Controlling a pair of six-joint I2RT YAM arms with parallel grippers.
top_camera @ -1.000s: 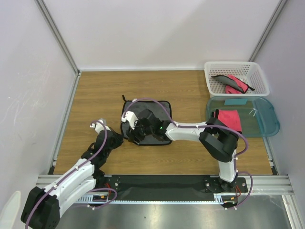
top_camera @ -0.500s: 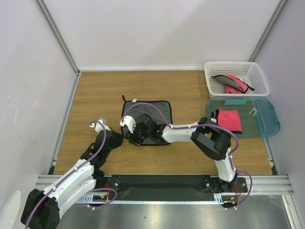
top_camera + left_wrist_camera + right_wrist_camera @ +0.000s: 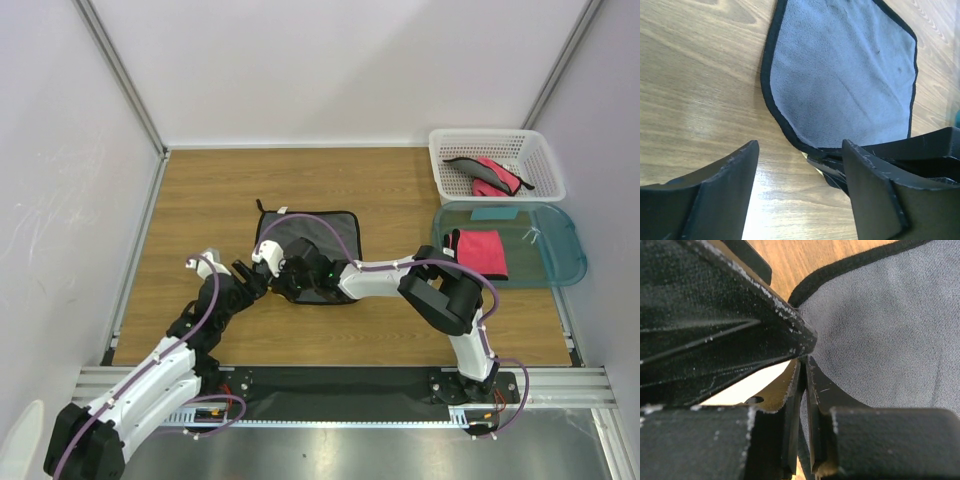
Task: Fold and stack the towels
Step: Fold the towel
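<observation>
My left end effector (image 3: 800, 150), just opened, stands empty beside towel (image 3: 840, 75) on counter (image 3: 700, 75); my right end effector (image 3: 802, 360) has closed onto near corner, ready to fold.

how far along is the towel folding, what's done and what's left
Done: one pink towel lies folded in the teal tub. In hand: a dark-backed towel lies spread flat on the table; the right gripper pinches its near-left corner, the left gripper open beside it. Left: that fold, plus the crumpled towels in the white basket.
</observation>
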